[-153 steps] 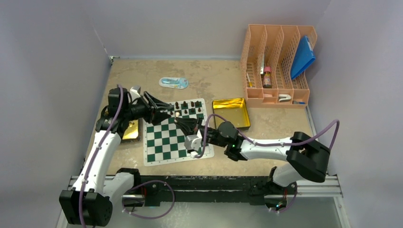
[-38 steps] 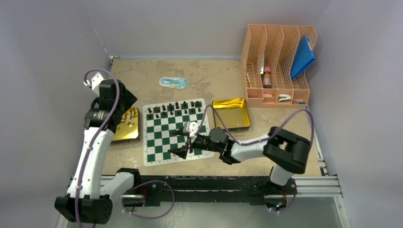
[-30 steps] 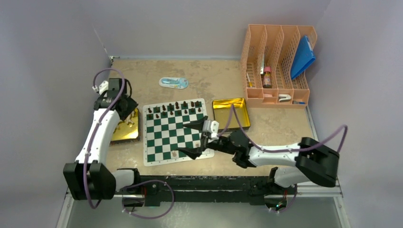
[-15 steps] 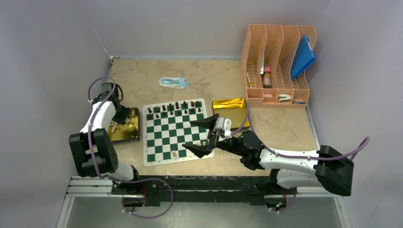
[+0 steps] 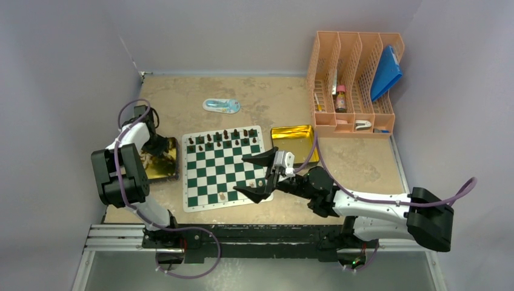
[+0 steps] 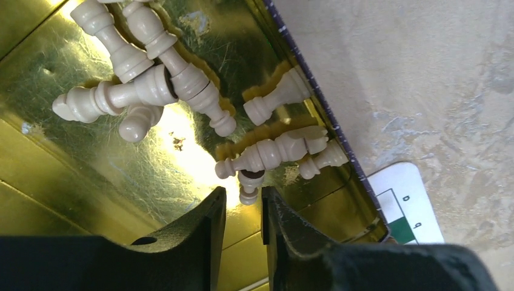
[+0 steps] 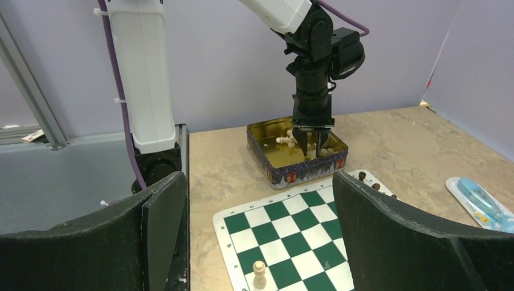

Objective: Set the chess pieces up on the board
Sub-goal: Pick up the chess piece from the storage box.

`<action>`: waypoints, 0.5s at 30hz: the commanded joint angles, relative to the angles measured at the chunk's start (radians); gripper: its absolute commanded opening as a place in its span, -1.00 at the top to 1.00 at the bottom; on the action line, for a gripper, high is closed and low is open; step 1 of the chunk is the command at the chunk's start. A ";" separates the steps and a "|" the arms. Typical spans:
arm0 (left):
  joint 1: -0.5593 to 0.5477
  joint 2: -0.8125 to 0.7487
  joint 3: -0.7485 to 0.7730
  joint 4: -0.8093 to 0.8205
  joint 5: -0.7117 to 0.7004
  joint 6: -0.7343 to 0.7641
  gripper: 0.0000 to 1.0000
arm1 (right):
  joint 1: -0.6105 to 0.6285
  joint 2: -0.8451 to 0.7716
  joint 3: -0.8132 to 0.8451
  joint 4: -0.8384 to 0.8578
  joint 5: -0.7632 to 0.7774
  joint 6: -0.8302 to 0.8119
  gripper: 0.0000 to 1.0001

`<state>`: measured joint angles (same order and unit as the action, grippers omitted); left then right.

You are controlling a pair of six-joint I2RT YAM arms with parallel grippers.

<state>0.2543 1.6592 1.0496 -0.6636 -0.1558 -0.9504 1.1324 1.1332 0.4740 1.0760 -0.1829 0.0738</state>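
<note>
Dropped the left jaws within the last second into the shiny gold rectangular tin tray (image 6: 91, 182) at 9 o'clock of the flat green-and-white checkered board (image 5: 212, 176) and narrowed them around a small cream pawn (image 6: 248, 185); cannot tell whether pinched yet. Drew the right jaws back toward 4 o'clock, spread wide and empty, leaving a cream piece (image 5: 222, 196) near the 6 o'clock edge and two more at the board's lower right. Means dark brown pieces (image 5: 224, 136) ranked along 12 o'clock, most cream pieces (image 6: 151, 85) still to fetch from the tray.

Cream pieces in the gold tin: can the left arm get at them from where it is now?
Likely yes. The left arm reaches straight down into the gold tin, its jaws either side of one small cream piece beside the pile. Nothing lies in between.
</note>
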 commanded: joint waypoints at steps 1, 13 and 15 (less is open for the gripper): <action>0.008 -0.024 0.032 0.052 -0.015 0.003 0.42 | 0.006 -0.036 0.035 0.045 -0.021 -0.007 -0.82; 0.010 0.034 0.026 0.040 -0.010 -0.009 0.42 | 0.006 -0.071 0.047 -0.005 -0.010 -0.012 -0.81; 0.010 0.045 0.030 0.030 -0.010 -0.013 0.42 | 0.006 -0.074 0.047 -0.005 -0.009 -0.009 -0.81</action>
<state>0.2550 1.6833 1.0534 -0.6392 -0.1596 -0.9508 1.1324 1.0874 0.4843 1.0355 -0.2001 0.0689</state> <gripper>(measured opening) 0.291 0.906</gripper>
